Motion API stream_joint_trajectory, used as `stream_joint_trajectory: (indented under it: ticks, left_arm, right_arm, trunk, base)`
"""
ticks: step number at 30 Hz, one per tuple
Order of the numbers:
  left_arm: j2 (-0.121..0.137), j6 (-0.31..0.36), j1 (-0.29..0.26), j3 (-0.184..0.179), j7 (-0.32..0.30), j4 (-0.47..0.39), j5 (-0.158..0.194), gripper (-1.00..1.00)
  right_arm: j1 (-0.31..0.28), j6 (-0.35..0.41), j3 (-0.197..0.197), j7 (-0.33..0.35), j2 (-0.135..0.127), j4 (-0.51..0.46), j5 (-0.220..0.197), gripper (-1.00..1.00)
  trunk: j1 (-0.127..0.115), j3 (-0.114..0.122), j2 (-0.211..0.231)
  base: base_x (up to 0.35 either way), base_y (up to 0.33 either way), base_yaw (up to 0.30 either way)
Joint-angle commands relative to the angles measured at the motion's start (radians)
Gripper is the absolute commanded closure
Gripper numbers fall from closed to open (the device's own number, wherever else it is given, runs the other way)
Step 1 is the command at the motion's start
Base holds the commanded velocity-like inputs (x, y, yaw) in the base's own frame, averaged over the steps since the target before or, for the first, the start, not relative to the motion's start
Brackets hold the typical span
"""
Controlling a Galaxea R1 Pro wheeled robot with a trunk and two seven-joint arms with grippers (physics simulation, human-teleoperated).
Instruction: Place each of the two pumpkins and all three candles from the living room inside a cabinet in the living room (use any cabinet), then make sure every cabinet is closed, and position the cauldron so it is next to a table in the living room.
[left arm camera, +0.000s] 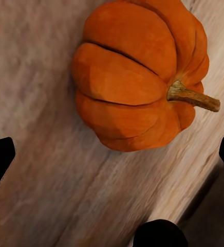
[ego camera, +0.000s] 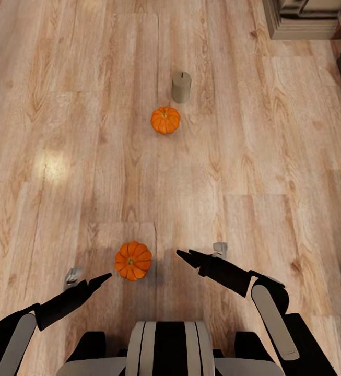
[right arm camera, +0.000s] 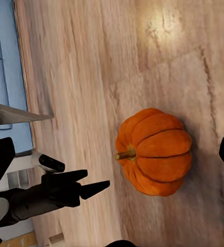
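Closest to the robot, on the light wood plank floor (ego camera: pixel 60 130), the near pumpkin (ego camera: pixel 133 260) sits between the two arms, touching neither. The left end effector (ego camera: pixel 103 278) points at it from just beside, and in the head view its fingers look drawn together to a point; in the left wrist view the pumpkin (left arm camera: pixel 137 77) lies ahead with its stem sideways. The right end effector (ego camera: pixel 186 255) reaches in from the other side, near the pumpkin, its fingers likewise looking narrow; its wrist view shows the same pumpkin (right arm camera: pixel 155 152) and the left end effector (right arm camera: pixel 94 188) beside it. Farther out stands the far pumpkin (ego camera: pixel 165 120), well apart from the arms, and just beyond it an upright beige-grey candle (ego camera: pixel 181 86).
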Motion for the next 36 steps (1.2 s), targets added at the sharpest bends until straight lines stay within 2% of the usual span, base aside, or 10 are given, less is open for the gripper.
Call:
stream_joint_trajectory:
  ticks: [1,4,19,23,26,29,36]
  left_arm:
    - [0.000,0.004,0.000,0.001,-0.003,-0.001,0.001,-1.00]
    - [0.002,-0.001,0.000,0.003,-0.004,-0.005,0.002,-1.00]
    - [-0.003,-0.007,0.000,0.002,-0.002,-0.011,0.003,-1.00]
    - [-0.006,-0.060,0.000,-0.002,0.012,-0.011,0.001,-1.00]
    - [-0.009,-0.074,0.000,-0.003,0.067,-0.013,0.003,-1.00]
    - [-0.023,-0.078,-0.001,-0.005,0.128,-0.015,0.004,-1.00]
    - [-0.035,-0.080,0.000,-0.006,0.150,-0.016,0.004,-1.00]
  right_arm:
    - [0.000,0.004,0.003,-0.004,0.003,0.000,-0.004,-1.00]
    - [0.000,0.003,0.024,-0.009,0.013,0.000,-0.002,-1.00]
    - [-0.001,0.003,0.028,-0.009,0.014,0.000,-0.002,-1.00]
    - [0.000,0.003,0.028,-0.009,0.014,-0.001,-0.002,-1.00]
    - [-0.001,0.003,0.028,-0.009,0.014,-0.001,-0.002,-1.00]
    - [0.000,0.003,0.028,-0.009,0.014,0.000,-0.002,-1.00]
    - [0.000,0.003,0.028,-0.009,0.014,0.000,-0.002,-1.00]
  trunk:
    - [0.000,0.000,0.000]
    - [0.002,0.000,-0.001]
    - [0.008,0.000,-0.005]
    - [0.010,0.000,-0.006]
    - [0.012,0.000,-0.006]
    - [0.012,0.000,-0.006]
    - [0.012,0.000,-0.006]
  base:
    - [0.000,0.000,0.000]
    - [0.000,0.000,0.000]
    - [0.000,0.000,0.000]
    - [0.000,0.000,0.000]
    - [0.000,0.000,0.000]
    - [0.000,0.000,0.000]
    - [0.000,0.000,0.000]
